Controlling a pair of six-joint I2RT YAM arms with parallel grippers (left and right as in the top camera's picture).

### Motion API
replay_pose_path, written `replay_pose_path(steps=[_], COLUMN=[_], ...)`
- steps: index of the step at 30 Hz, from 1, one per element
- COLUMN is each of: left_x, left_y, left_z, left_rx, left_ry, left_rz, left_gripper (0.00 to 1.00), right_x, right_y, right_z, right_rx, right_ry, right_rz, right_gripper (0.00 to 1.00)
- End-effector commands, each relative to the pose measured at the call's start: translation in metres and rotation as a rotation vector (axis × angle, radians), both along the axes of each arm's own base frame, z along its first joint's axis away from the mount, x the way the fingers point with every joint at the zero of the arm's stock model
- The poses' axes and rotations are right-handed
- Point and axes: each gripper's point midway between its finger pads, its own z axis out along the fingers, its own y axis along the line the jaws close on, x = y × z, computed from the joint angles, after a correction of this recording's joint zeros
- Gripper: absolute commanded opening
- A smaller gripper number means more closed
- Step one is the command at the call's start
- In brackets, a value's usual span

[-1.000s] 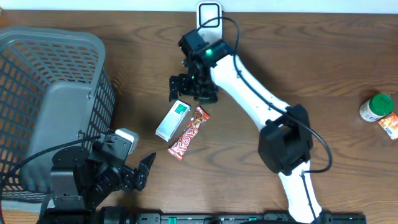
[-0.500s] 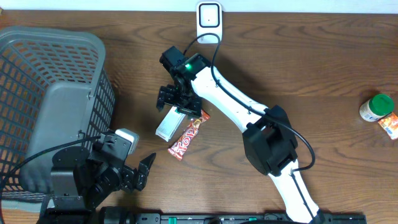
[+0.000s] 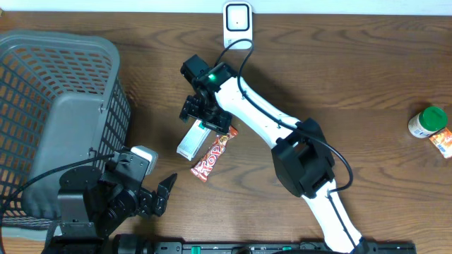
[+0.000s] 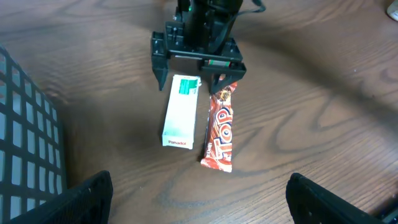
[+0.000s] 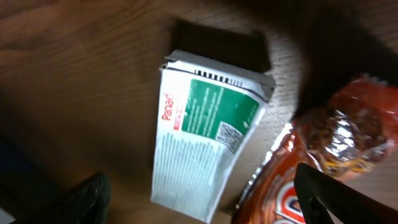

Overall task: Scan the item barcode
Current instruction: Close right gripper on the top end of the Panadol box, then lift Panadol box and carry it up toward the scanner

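Jaws on the right arm (image 3: 253, 115) are spread wide and sit low over the table (image 3: 367, 63). They are over the far end of the white and green box (image 4: 181, 106). One finger (image 4: 160, 70) is on one side of the box end. The other finger (image 4: 225, 73) is on the other side, over the tip of the red candy bar (image 4: 219, 134). The jaws are not pinching the box. I cannot tell if a finger touches it.

The box lies flat on the table, and most of it sticks out from between the right jaws toward the left arm (image 3: 92, 201). In the right wrist view I can see a little square code (image 5: 227, 132) on the green part of the box, facing up. The candy bar lies just beside the box, along its long side.

On the left arm the jaws are spread wide too, with nothing between them. Their tips (image 4: 87, 198) show at the bottom corners of the left wrist view. The box and the candy bar are in front of these jaws, but apart from them.

A small white gadget (image 3: 237, 17) stands at the table edge, past the right jaws. A big grey basket (image 3: 63, 56) is just beside the left jaws. A bottle with a green lid (image 3: 428, 121) and a small orange pack (image 3: 443, 143) are well apart from both jaws.
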Motion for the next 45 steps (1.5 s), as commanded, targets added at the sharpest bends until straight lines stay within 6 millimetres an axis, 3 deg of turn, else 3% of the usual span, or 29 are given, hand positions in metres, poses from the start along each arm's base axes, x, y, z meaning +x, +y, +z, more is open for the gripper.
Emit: replay_pose_path(steps=[1,13,15,21,28,32,38,45], left_x=[-0.001,-0.001,-0.001,-0.001,-0.001,-0.001,-0.001,-0.001], left_y=[-0.002,-0.002,-0.002,-0.002,-0.002,-0.002,-0.002,-0.002], left_z=[-0.001,-0.001,-0.001,-0.001,-0.001,-0.001,-0.001,-0.001], left_rx=[0.000,0.000,0.000,0.000,0.000,0.000,0.000,0.000], left_ry=[-0.002,-0.002,-0.002,-0.002,-0.002,-0.002,-0.002,-0.002], left_rz=[-0.022,-0.022,-0.022,-0.022,-0.022,-0.022,-0.022,-0.022], left_gripper=[0.87,0.87,0.87,0.87,0.87,0.87,0.87,0.87], right_x=[-0.006,-0.005,-0.006,-0.002,0.002,0.009,0.032,0.042], right_y=[0.003,0.008,0.007,0.005,-0.004,-0.014,-0.042,-0.110], right_z=[-0.017,-0.062,-0.069,-0.073,-0.069,-0.051,0.008,0.083], right_rx=[-0.027,-0.054,-0.062,-0.062,-0.065,-0.054,-0.047,-0.111], right_ry=[0.039,0.069,0.080,0.070,0.066,0.049,-0.051,-0.135], right_rz=[-0.051,-0.063,-0.063,-0.050,-0.004,0.007,-0.016,-0.097], right_gripper=[0.89,0.86,0.80,0.47,0.43,0.45,0.47,0.48])
